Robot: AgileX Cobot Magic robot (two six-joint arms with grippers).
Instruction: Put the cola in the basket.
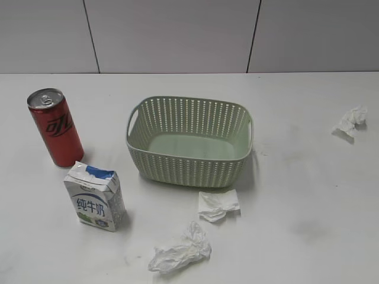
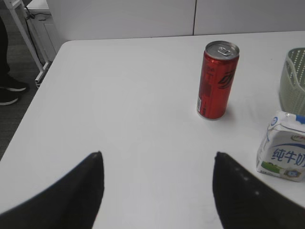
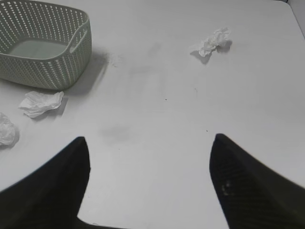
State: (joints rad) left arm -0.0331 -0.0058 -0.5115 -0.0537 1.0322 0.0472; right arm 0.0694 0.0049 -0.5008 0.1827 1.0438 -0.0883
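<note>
The cola (image 1: 56, 126), a tall slim red can with a silver top, stands upright on the white table at the left; it also shows in the left wrist view (image 2: 217, 79). The basket (image 1: 189, 165), pale green and empty, stands in the middle; the right wrist view shows it at the top left (image 3: 57, 71), and its edge shows in the left wrist view (image 2: 293, 81). My left gripper (image 2: 157, 155) is open and empty, well short of the can. My right gripper (image 3: 148, 139) is open and empty over bare table. Neither gripper shows in the exterior view.
A white-and-blue milk carton (image 1: 95, 197) stands in front of the can, also in the left wrist view (image 2: 283, 148). Crumpled tissues lie in front of the basket (image 1: 218, 205), nearer the front edge (image 1: 180, 251), and at far right (image 1: 352, 120). The table's left edge (image 2: 28, 109) drops to the floor.
</note>
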